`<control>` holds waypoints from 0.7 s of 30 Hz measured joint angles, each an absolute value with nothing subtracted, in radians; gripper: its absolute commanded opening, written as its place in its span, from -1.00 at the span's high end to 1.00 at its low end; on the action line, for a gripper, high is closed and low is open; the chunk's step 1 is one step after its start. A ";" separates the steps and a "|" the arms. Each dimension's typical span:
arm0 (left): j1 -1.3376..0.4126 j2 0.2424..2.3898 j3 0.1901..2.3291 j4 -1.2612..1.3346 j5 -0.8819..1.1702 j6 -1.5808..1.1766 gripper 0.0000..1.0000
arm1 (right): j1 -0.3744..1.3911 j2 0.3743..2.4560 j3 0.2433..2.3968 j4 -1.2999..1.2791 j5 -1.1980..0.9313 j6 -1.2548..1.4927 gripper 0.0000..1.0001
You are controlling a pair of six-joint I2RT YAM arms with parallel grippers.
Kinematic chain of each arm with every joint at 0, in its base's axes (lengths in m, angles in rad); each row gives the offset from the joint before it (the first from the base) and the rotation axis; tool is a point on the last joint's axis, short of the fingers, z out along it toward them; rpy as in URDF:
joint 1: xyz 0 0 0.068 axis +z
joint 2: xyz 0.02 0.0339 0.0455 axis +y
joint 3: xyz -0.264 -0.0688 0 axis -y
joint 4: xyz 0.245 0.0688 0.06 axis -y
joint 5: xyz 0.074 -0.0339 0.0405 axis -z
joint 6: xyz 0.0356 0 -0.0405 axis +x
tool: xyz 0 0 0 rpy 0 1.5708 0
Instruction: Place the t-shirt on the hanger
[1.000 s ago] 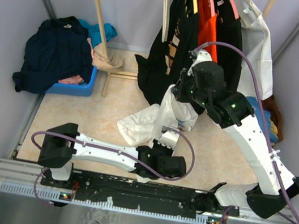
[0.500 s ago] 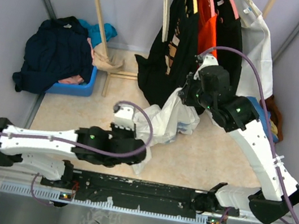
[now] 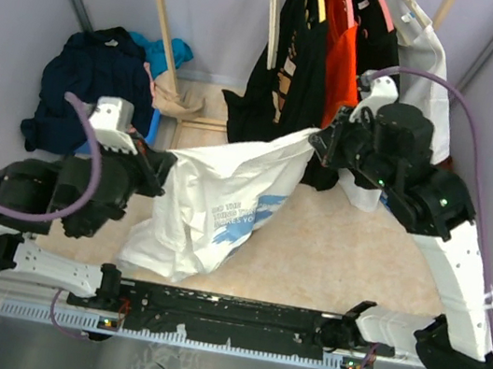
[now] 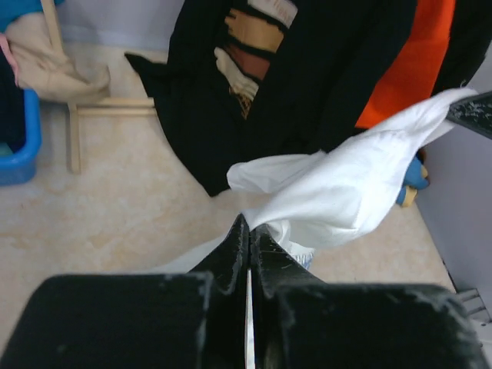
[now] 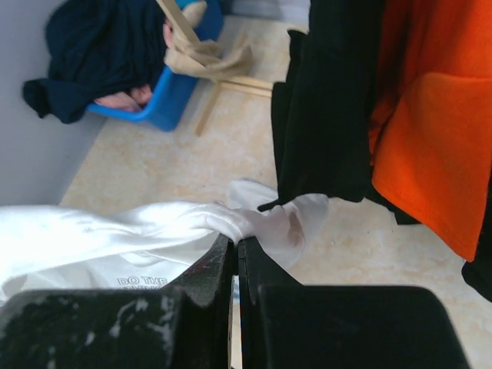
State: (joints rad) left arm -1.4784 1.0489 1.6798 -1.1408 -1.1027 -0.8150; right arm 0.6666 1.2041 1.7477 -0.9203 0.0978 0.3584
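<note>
The white t-shirt (image 3: 214, 208) with blue print hangs stretched in the air between my two grippers. My left gripper (image 3: 158, 170) is shut on its left top edge; in the left wrist view the left gripper (image 4: 247, 227) pinches white cloth (image 4: 346, 184). My right gripper (image 3: 318, 143) is shut on the other top corner, close to the hanging black clothes; in the right wrist view the right gripper (image 5: 234, 243) pinches the bunched cloth (image 5: 115, 231). I can pick out a pale hanger on the back rail in the top view.
A rail at the back holds black garments (image 3: 289, 69), an orange one (image 3: 340, 49) and a plain white one (image 3: 426, 73). A blue bin (image 3: 126, 141) piled with dark navy clothes (image 3: 92, 88) stands back left. Wooden rack legs (image 3: 164, 29) stand beside it. Grey walls close both sides.
My left arm has swung from low centre up to the left, pulling the t-shirt off the floor and spreading it. My right gripper has risen to the right with its corner.
</note>
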 measured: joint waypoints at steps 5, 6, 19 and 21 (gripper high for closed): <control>-1.478 0.992 1.719 -0.958 -1.124 -0.546 1.00 | 0.666 1.154 1.836 -0.919 0.047 0.347 1.00; -1.478 0.984 1.728 -0.911 -1.124 -0.485 1.00 | 0.666 1.145 1.855 -0.916 0.035 0.343 1.00; -1.478 1.024 1.931 -0.685 -1.078 -0.155 1.00 | 0.666 1.060 1.954 -0.801 -0.137 0.368 1.00; -1.478 1.032 1.914 -0.693 -1.086 -0.162 1.00 | 0.666 1.052 1.935 -0.783 -0.137 0.377 1.00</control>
